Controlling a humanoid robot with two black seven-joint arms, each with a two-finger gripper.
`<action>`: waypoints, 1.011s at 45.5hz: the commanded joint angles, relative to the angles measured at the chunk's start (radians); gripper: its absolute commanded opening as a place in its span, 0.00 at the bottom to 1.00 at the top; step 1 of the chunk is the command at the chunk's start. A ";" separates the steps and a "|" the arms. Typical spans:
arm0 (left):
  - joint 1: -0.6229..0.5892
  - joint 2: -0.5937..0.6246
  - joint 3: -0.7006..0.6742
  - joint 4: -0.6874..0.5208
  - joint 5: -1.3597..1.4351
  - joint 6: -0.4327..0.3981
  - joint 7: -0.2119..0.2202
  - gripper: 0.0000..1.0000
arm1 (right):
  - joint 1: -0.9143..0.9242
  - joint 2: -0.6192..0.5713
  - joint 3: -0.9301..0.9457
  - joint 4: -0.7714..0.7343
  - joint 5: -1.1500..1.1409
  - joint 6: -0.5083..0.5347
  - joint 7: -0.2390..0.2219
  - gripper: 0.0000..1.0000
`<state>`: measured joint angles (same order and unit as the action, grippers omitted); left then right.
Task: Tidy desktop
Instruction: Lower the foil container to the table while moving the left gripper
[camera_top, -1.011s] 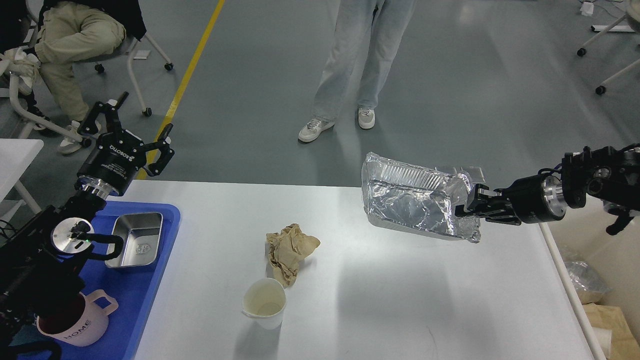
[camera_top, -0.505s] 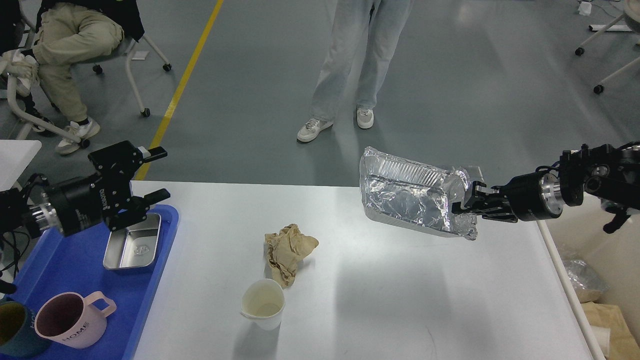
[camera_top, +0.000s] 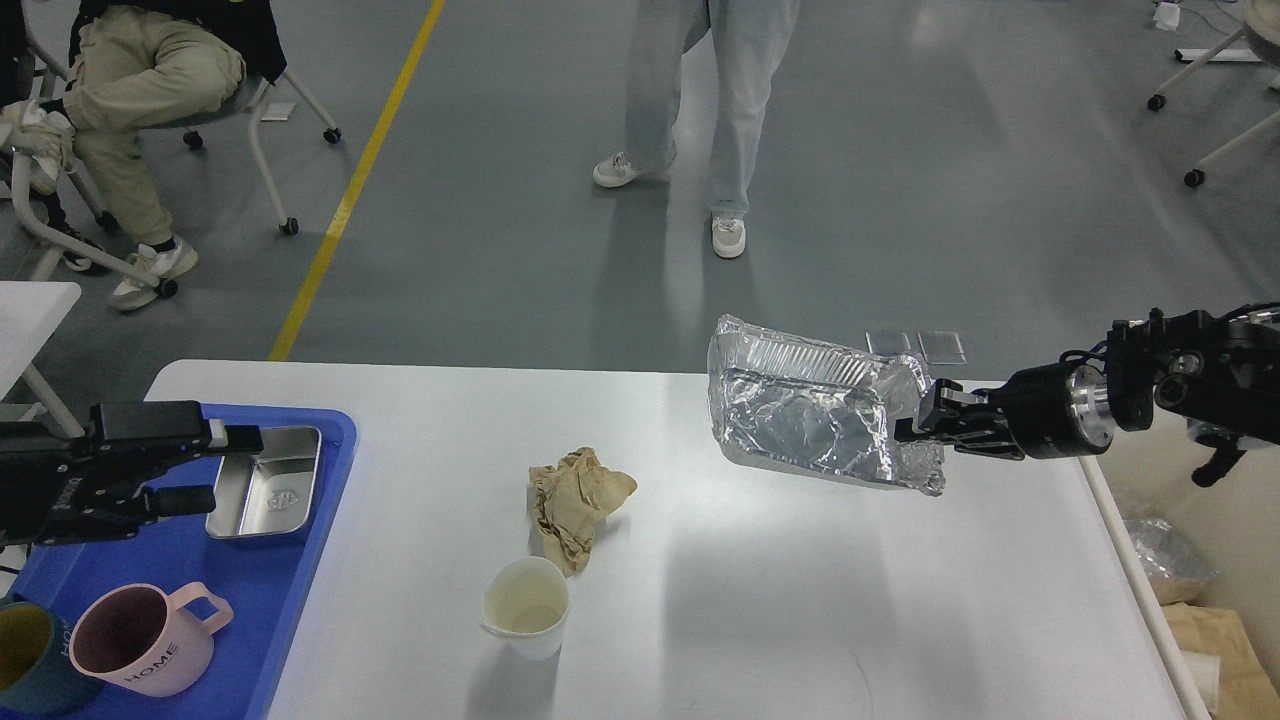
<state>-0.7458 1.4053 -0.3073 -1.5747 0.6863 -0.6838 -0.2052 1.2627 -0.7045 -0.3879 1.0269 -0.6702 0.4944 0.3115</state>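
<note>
The right gripper (camera_top: 915, 432) is clenched on the crumpled edge of a foil tray (camera_top: 800, 425), holding it tilted above the desktop (camera_top: 750, 600). That thin rim could tear or slip, dropping the tray onto the table. The left gripper (camera_top: 235, 468) hangs with fingers apart over the blue tray (camera_top: 250, 600), holding nothing.

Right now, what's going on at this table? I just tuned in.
The right gripper is shut on a crumpled foil tray, holding it up above the desktop. The left gripper is open and empty, over the blue tray next to the steel dish. A crumpled brown paper and a paper cup sit on the desktop, not yet cleared.
</note>
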 joint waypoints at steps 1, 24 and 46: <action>-0.038 0.080 -0.003 -0.019 0.002 -0.066 0.018 0.96 | -0.019 0.003 0.000 0.010 0.000 -0.022 0.000 0.00; -0.064 0.031 0.004 -0.024 0.039 -0.054 0.047 0.96 | -0.028 0.005 0.000 0.016 0.000 -0.030 0.000 0.00; -0.070 -0.298 0.211 0.084 0.291 0.273 0.033 0.96 | -0.039 0.005 0.000 0.016 0.000 -0.037 -0.002 0.00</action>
<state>-0.8071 1.1772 -0.1412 -1.5119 0.9200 -0.4772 -0.1677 1.2282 -0.6993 -0.3881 1.0432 -0.6703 0.4579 0.3099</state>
